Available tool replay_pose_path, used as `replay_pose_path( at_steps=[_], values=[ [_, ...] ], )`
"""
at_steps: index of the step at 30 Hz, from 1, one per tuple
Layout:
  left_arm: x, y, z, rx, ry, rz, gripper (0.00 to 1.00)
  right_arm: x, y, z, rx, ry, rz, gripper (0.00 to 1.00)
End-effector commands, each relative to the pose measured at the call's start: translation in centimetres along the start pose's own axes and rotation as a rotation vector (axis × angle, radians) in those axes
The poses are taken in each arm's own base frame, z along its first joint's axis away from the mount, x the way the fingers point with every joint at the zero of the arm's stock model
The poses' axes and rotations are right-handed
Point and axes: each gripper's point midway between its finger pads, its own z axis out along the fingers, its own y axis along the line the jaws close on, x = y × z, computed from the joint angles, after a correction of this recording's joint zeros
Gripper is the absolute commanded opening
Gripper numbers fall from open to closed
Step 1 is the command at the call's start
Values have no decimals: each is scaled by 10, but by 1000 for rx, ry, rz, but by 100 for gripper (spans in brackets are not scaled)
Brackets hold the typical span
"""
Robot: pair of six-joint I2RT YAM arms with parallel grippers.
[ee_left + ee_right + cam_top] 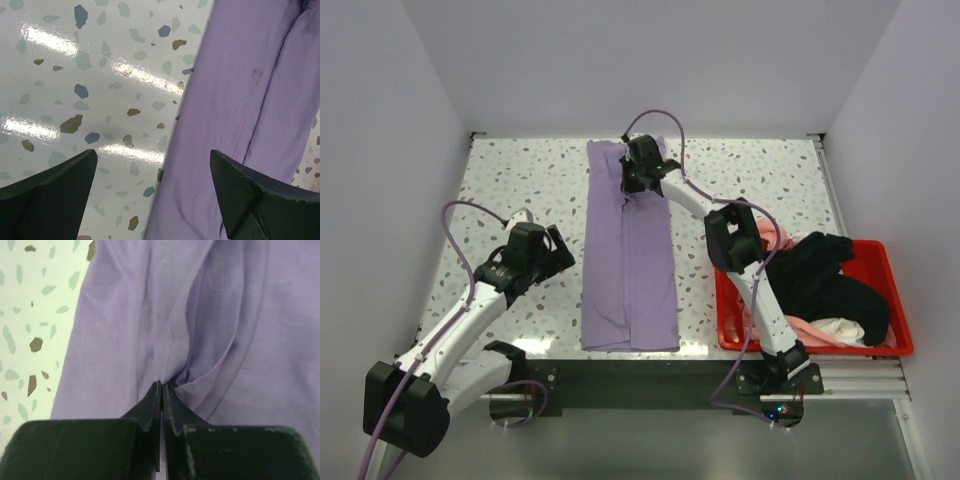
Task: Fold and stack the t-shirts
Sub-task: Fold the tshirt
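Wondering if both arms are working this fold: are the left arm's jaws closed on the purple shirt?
No, the left gripper has its jaws wide apart, with the purple shirt lying flat on the table to one side of them.

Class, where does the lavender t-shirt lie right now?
Top view: the lavender t-shirt lies centrally as a long strip, between the left gripper and the red bin, its far end pinched by the right gripper.
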Motion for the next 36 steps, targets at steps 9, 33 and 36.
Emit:
replay_pose_path(
  at_steps=[9, 33, 36],
  values=[
    [-1, 4, 2, -12, -13, 19, 100, -35, 53, -35, -56, -94, -120, 3],
    [-1, 4, 1, -16, -8, 17, 100, -25, 120, -40, -292, -87, -229, 34],
    [-2, 4, 0, -17, -11, 18, 100, -17, 128, -36, -327, -78, -243, 39]
  ],
)
